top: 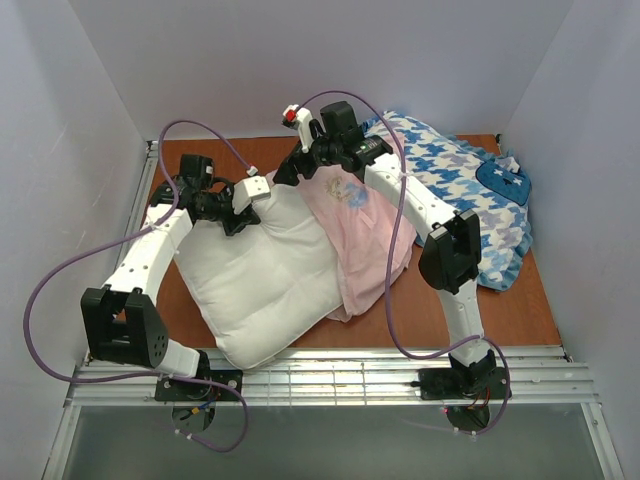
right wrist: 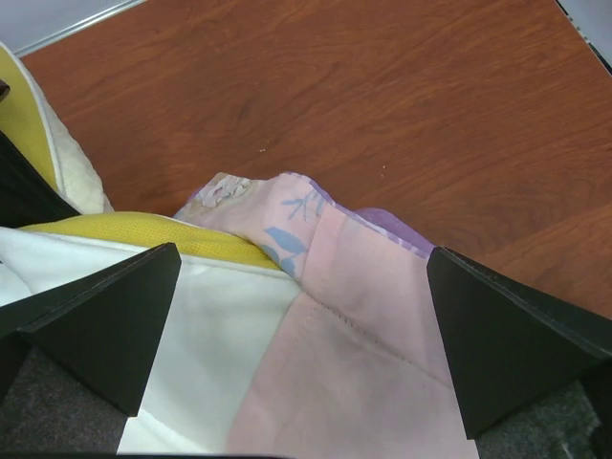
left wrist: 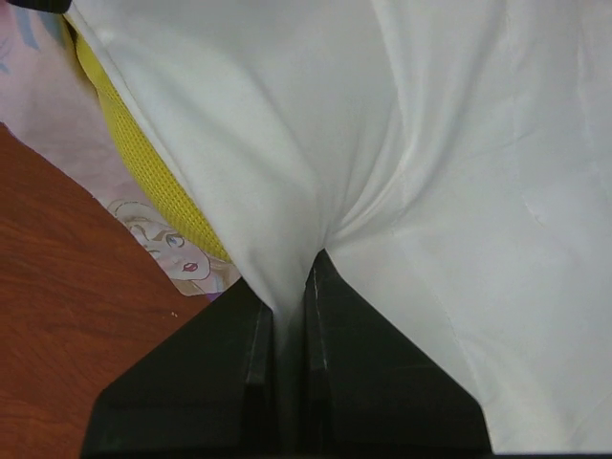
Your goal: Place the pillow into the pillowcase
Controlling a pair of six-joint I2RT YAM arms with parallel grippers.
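1. The left gripper [left wrist: 292, 287] is clamped tight on the flat rectangular white pillow [top: 260, 275]. Its two black fingers [left wrist: 220, 382] are closed with a fold of the white cover pinched between them, and creases fan out from the pinch.
2. In the top view this grip sits at the pillow's far left corner, the end farthest from the arm bases.
3. The right gripper [right wrist: 304, 251] is spread wide and holds nothing. It hovers over the pillow's far right corner, close beside the left gripper.
4. Under the right gripper's black fingers, the pillow's white cover meets the thin pale pink fabric pillowcase [top: 368, 240].
5. A yellow mesh side edge [left wrist: 143, 167] runs along the pillow's far end, between the two grippers.
6. The pillow lies diagonally, its near corner close to the metal rails [top: 330, 375] in front of the arm bases. Most of it is plainly outside the case.
7. The pillowcase lies crumpled along the pillow's right side, touching it. A purple-edged part printed with a cartoon face peeks out from under the pillow's far end. Whether any of the pillow is inside the opening cannot be told.
8. A blue-and-white camouflage-patterned cushion [top: 460, 190] lies to the right of the pillow, beyond the pillowcase and partly under it.
9. The reddish-brown wooden table [top: 530, 310] lies under the pillow, with bare wood visible beyond its far end.
10. Purple cables [top: 60, 270] loop from each arm, one to the pillow's left and one across the pillowcase.
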